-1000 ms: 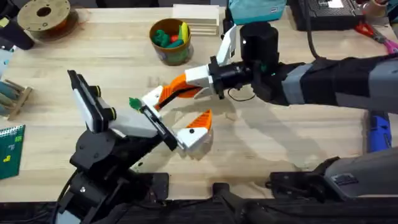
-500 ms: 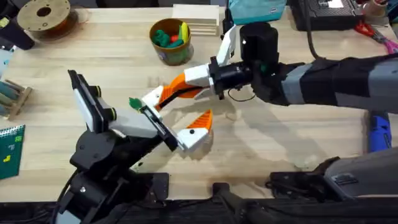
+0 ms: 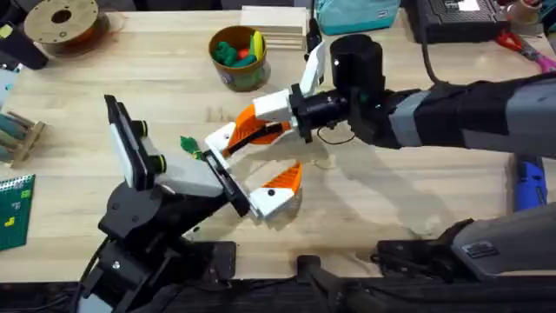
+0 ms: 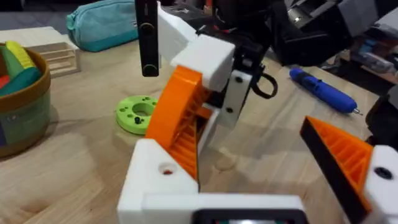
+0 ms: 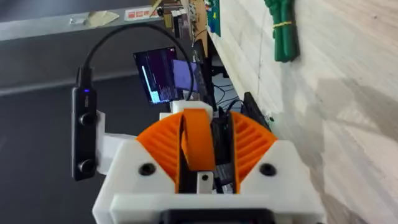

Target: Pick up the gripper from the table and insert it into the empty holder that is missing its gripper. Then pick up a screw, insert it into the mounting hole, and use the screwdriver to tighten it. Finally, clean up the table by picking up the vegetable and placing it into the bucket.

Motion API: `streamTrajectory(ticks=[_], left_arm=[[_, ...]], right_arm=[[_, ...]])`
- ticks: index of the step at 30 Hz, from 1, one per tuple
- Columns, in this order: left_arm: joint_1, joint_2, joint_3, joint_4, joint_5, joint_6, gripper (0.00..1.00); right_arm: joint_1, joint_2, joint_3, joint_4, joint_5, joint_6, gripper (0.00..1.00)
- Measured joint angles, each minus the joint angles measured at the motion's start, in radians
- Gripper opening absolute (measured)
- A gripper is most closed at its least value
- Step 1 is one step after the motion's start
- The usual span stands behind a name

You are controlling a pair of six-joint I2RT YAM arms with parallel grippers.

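Orange and ribbed, the gripper (image 3: 252,127) is pinched between the right gripper's (image 3: 233,137) pads near the middle of the tabletop, its tip against the holder (image 4: 163,177), the white block on one jaw of the left gripper (image 3: 248,174). The left gripper's jaws stand spread, clasping nothing. At the far edge the bucket (image 3: 237,75) holds toys. The screwdriver (image 3: 528,183) lies near the right edge. A lime-green ring (image 4: 137,114) rests beyond the grippers.

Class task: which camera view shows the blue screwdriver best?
The left wrist view: the screwdriver lies whole on the table, handle and tip visible. The overhead view shows it at the right edge, partly hidden by the right arm.
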Motion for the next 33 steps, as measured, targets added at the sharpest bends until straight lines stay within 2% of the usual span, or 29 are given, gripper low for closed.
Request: streamTrajectory(ticks=[8,10,17,19,20,24,30,31,33], left_arm=[[-0.001,-0.002,0.000,0.001,0.026,0.014,0.987],[-0.001,-0.002,0.000,0.001,0.045,0.018,0.987],[-0.015,-0.002,0.000,0.001,0.100,0.017,0.987],[-0.015,-0.002,0.000,0.001,0.103,0.018,0.987],[-0.015,-0.002,0.000,0.001,0.105,0.017,0.987],[-0.015,-0.002,0.000,0.001,0.106,0.017,0.988],[-0.015,-0.002,0.000,0.001,0.114,0.018,0.987],[-0.015,-0.002,0.000,0.001,0.118,0.018,0.987],[-0.015,-0.002,0.000,0.001,0.118,0.018,0.987]], right_arm=[[-0.017,0.000,0.000,0.000,-0.040,0.000,0.429],[-0.025,0.000,0.000,0.004,-0.060,0.000,0.508],[-0.045,0.000,0.000,0.027,-0.084,0.000,0.688],[-0.050,0.000,0.000,0.027,-0.087,0.000,0.809],[-0.052,0.000,0.000,0.027,-0.088,0.000,0.838],[-0.074,0.000,0.000,0.027,-0.091,-0.005,0.851],[-0.221,0.000,0.013,-0.008,-0.060,-0.091,0.862],[-0.294,0.000,0.069,-0.121,-0.040,-0.168,0.864],[-0.336,0.000,0.139,-0.249,-0.019,-0.245,0.863]])
